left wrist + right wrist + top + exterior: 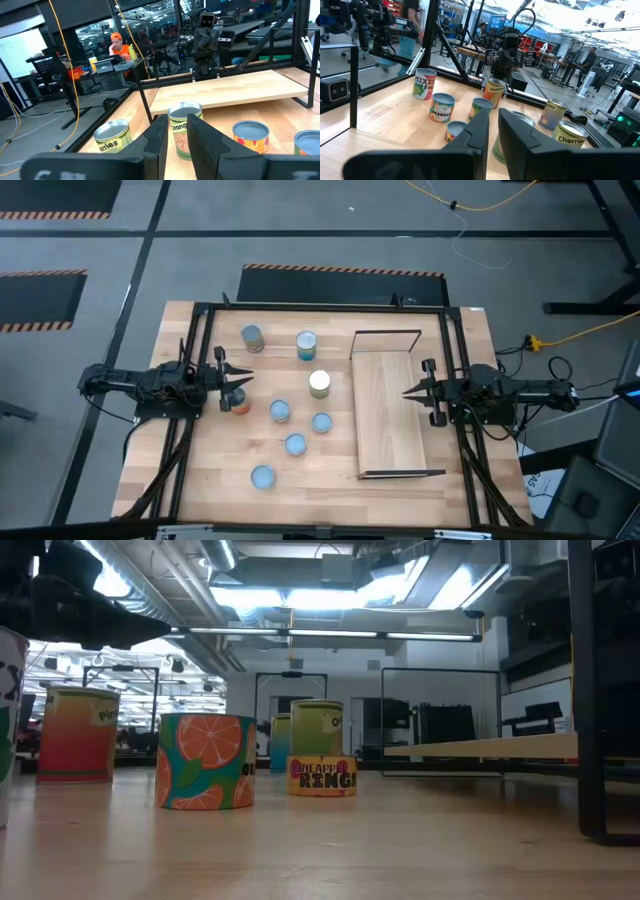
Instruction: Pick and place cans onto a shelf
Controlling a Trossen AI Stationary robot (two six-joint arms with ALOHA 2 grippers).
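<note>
**Cans on the tabletop, shelf bare, both grippers waiting at the edges**

Eight small upright metal cans stand loosely grouped on the left-centre of the pale planked wooden tabletop [200, 470]. The long pale-wood shelf [388, 412] with thin dark metal end frames sits to their right, and no can is on it.

The left gripper [243, 383] hovers at the left side of the group, its jaws a narrow gap apart and holding nothing. The orange-red-sided can [238, 402] stands just beside its tips — not between them. In the left wrist view a silvery-topped can with an orange label [185, 129] stands just ahead of the gap between the fingers, apart from them.

The right gripper [408, 392] hangs over the shelf's right edge, tips pointing toward the cans, jaws nearly together and empty. The nearest one, the white-topped can [319, 383], lies well apart from it — beyond the shelf's far long edge.
</note>
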